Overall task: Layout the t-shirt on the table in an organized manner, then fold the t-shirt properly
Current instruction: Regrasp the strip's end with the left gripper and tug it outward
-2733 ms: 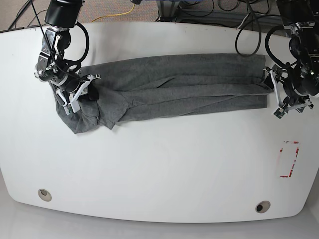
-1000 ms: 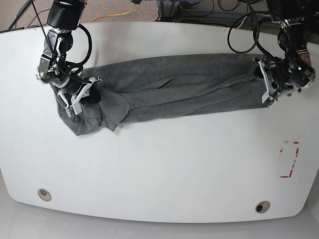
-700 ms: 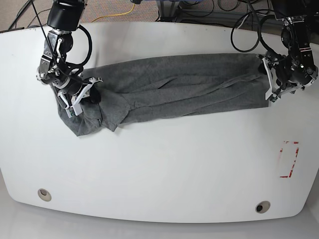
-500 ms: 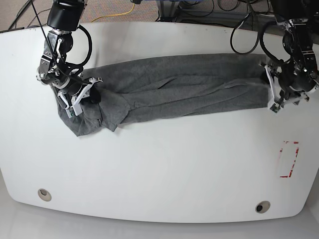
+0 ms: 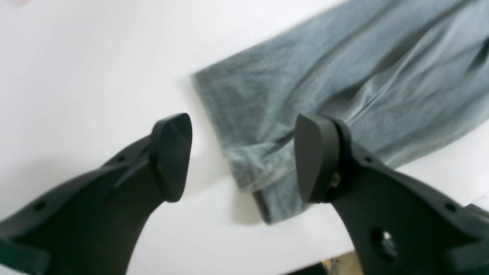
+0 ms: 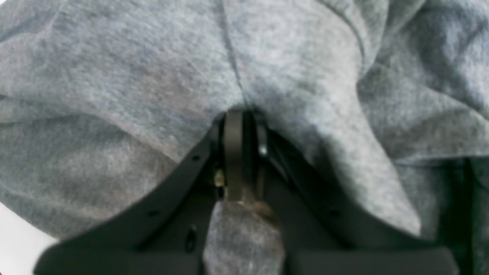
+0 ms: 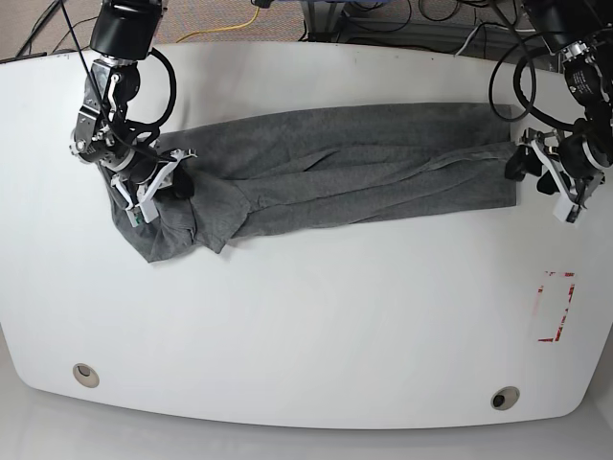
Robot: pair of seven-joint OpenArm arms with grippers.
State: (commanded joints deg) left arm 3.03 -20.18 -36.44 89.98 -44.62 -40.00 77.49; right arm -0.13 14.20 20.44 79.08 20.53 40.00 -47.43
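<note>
A glossy white table point(image 7: 306, 316) is seen, and across its far half a dark heather-grey knit t-shirt point(image 7: 335, 168) is stretched lengthwise. One bunched end is pinched by the right gripper point(image 7: 153, 187); the left gripper point(image 5: 242, 156) is held apart just off the other end.

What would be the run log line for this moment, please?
left gripper: open, at t-shirt hem | right gripper: shut on t-shirt | t-shirt: stretched, wrinkled
</note>
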